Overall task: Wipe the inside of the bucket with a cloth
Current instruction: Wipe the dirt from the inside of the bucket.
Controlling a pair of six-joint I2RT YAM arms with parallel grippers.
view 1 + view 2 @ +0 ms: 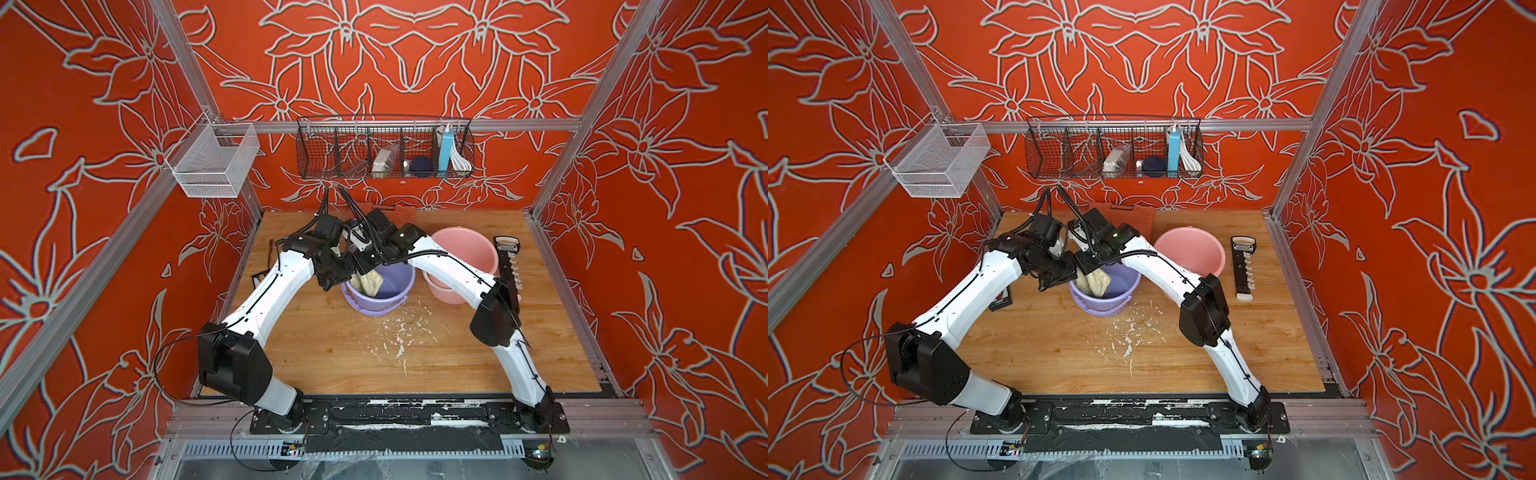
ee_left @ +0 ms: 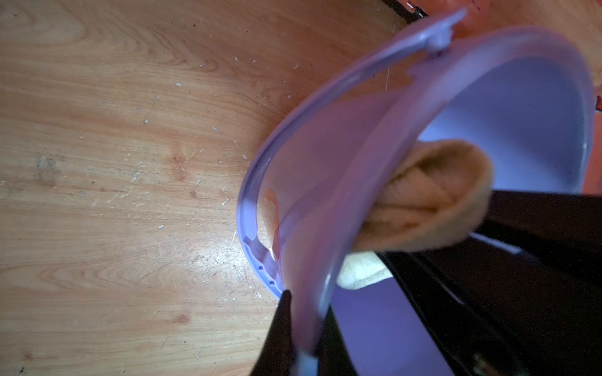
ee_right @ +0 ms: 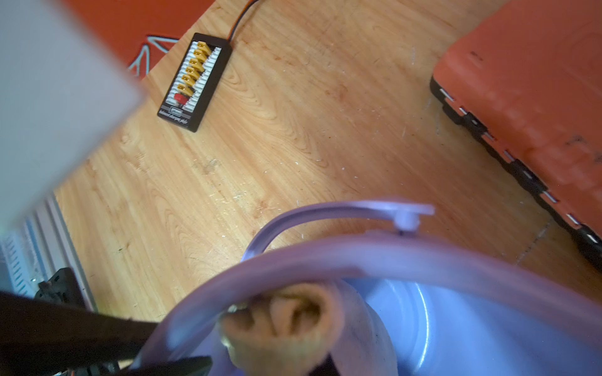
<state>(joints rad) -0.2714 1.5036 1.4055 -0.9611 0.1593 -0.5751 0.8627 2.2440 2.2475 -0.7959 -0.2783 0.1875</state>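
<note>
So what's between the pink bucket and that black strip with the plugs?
Nothing, just bare wooden table between the pink bucket and the black strip; a top view shows it.

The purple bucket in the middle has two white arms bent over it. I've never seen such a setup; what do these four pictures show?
Those are two robot arms, each ending in a gripper. Two pictures look down from two overhead cameras; the close-ups come from cameras on the wrists. The left gripper clamps the rim of the purple bucket; the right gripper holds the cloth inside it. Also on the wooden table: a pink bucket, a black connector board and an orange case.
</note>
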